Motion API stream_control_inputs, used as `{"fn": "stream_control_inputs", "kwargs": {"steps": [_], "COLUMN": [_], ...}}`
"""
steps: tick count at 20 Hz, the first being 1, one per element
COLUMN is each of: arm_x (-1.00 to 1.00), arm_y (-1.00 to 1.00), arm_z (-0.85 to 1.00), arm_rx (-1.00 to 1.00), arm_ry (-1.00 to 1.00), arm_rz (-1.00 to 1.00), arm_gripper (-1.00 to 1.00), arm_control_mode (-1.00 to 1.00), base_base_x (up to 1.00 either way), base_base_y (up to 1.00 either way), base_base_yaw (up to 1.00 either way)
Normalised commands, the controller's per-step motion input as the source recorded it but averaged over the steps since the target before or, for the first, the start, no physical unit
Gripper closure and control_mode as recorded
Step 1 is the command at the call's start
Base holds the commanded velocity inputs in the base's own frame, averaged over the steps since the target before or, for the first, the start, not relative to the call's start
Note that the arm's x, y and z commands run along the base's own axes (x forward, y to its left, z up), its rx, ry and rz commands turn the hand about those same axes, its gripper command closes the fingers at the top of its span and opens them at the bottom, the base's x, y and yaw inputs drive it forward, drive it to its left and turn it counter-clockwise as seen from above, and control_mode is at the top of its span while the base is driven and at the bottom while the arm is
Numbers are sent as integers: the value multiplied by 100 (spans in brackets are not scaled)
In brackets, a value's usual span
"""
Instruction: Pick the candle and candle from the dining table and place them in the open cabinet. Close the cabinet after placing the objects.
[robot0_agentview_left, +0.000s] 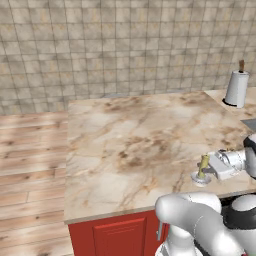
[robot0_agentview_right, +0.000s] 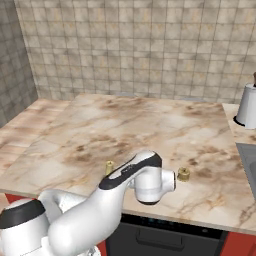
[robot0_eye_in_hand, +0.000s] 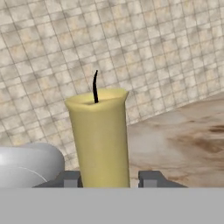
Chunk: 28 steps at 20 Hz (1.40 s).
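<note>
table: dining table (robot0_agentview_left: 130, 135), beige-brown marbled stone top on a red panelled base
at claw: gripper (robot0_agentview_left: 209, 171) low over the near edge, fingers either side of the stick candle (robot0_agentview_left: 203, 166) on its clear dish (robot0_agentview_left: 199, 178)
beside claw: squat brass candle (robot0_agentview_right: 184, 174) near
far from claw: paper-towel roll (robot0_agentview_left: 236, 87), back corner
</note>
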Motion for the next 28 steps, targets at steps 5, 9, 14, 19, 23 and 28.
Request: {"fn": "stream_control_inputs", "kwargs": {"steps": [5,9,14,19,23,28], "arm_x": [-26,-19,-15,0,0,-1], "arm_y": [0,0,0,4,6,2], "arm_z": [16,15,17,21,21,19], "arm_rx": [-9,-12,-9,-1,0,0], "arm_ry": [0,0,4,7,10,-1], "arm_rz": [-14,-12,-8,-1,0,0], "arm_gripper": [100,100,100,100,100,100], "arm_control_mode": [-100,-100,-100,-100,-100,-100], "base_base_x": [0,0,0,0,0,0], "base_base_y": [0,0,0,0,0,0], "base_base_yaw": [0,0,0,0,0,0]}}
